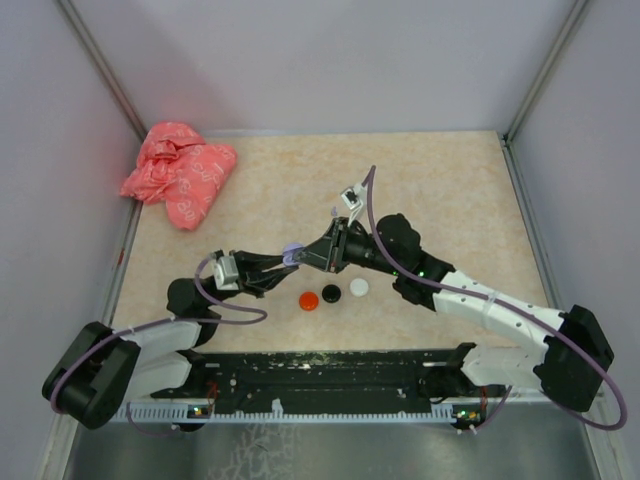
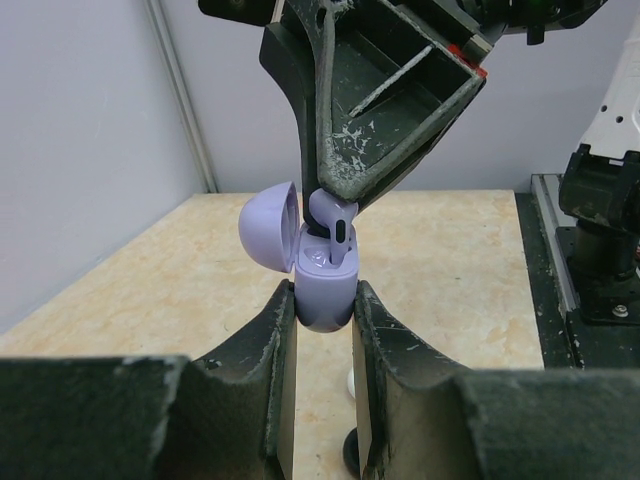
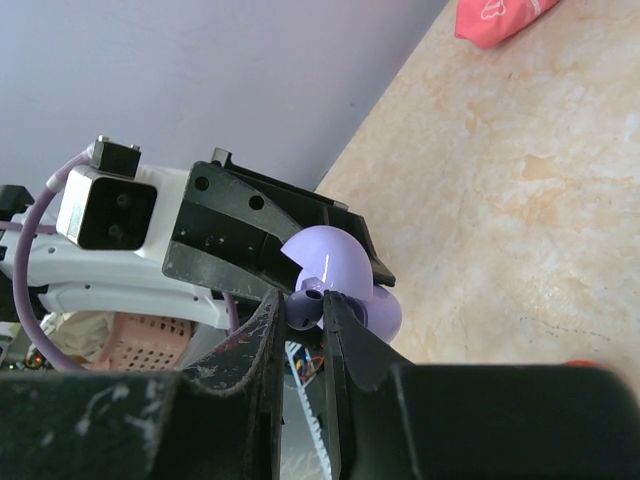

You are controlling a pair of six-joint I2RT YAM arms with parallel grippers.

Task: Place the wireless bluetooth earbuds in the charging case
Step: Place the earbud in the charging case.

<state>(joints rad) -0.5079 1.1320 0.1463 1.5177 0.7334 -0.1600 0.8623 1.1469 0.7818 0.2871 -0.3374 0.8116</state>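
Two arms, the left arm (image 1: 150, 350) and the right arm (image 1: 490, 305), are meeting over the middle of the worktop (image 1: 440, 180), their jaws almost tip to tip.

The left jaws are standing a little way open and are clamping the lilac case (image 2: 325, 295) by its lower body, with one finger (image 2: 270, 350) pressing on each side. The case is sitting upright, lifted clear of the worktop. Its domed lid (image 2: 268, 225) is hanging open toward the left in the left wrist view.

The right jaws are reaching in nearly level from the right toward the case, pinched all but shut on a lilac earbud (image 2: 335, 222). They are gripping its rounded upper end, and its lower end is pointing down into the open case, touching the rim of the well or just inside it. How deep it is sitting I cannot tell. In the right wrist view the earbud is showing between the two fingertips, with the open lid directly behind it.

Three discs are lying in a short row on the worktop just in front of the jaws in the top view: a red disc (image 1: 310, 300), a black disc (image 1: 331, 293) and a white disc (image 1: 359, 287), close together but not touching.

A crumpled pink bag (image 1: 180, 172) is lying at the far left corner, well apart from everything else.
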